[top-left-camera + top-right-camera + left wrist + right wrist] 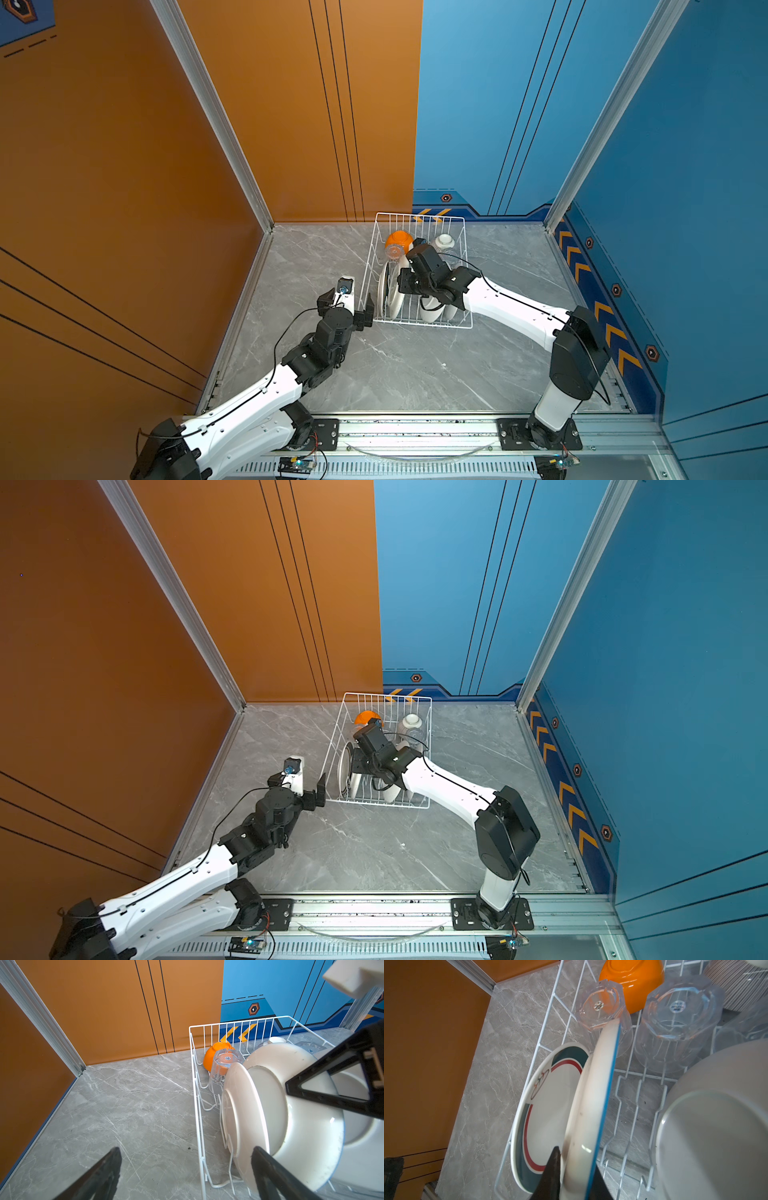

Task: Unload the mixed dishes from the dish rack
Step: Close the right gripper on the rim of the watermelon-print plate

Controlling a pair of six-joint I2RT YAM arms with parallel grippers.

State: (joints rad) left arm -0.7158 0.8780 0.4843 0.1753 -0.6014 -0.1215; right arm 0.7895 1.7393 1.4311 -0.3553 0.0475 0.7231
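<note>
Down inside the dish rack [415,224], at the back of the grey table [415,374], my right gripper [575,1164] is pinching the rim of the blue-edged white plate [591,1105]. That plate is standing on its edge, just beside the green and red plate [548,1105]. My left gripper [186,1150] is hanging spread wide, just outside the rack's near corner.

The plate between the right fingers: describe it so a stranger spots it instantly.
Look in the white wire rack. Two plates stand on edge by its left wall; pick the inner plate. Its edge is blue; the outer plate has teal and red bands.
</note>
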